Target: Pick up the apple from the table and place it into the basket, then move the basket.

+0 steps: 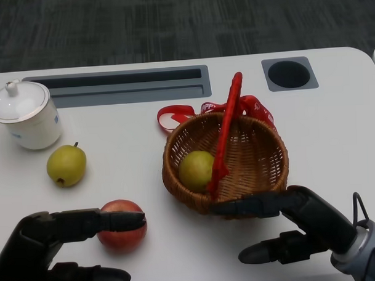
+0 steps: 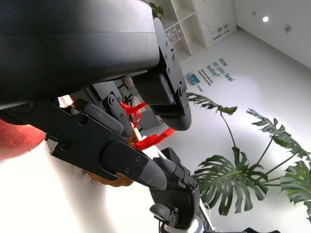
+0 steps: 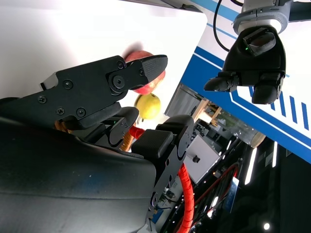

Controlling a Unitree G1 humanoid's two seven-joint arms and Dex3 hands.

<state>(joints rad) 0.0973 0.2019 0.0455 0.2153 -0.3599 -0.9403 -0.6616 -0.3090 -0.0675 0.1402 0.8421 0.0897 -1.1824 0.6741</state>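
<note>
Nearest, the black left hand point(image 1: 56, 250) hovers with fingers wide around the round red apple point(image 1: 121, 225), ungrasped on the white bench point(image 1: 335, 129). The right hand point(image 1: 295, 226), fingers spread, nears the brown woven wicker basket point(image 1: 259, 153). Everything remains undone.

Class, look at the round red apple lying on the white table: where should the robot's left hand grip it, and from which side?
Grip the round red apple across its widest middle, coming from the robot's near-left, where the open black left hand hovers. Its rounded sides suit opposing fingers, and nothing crowds it on the white table.
</note>
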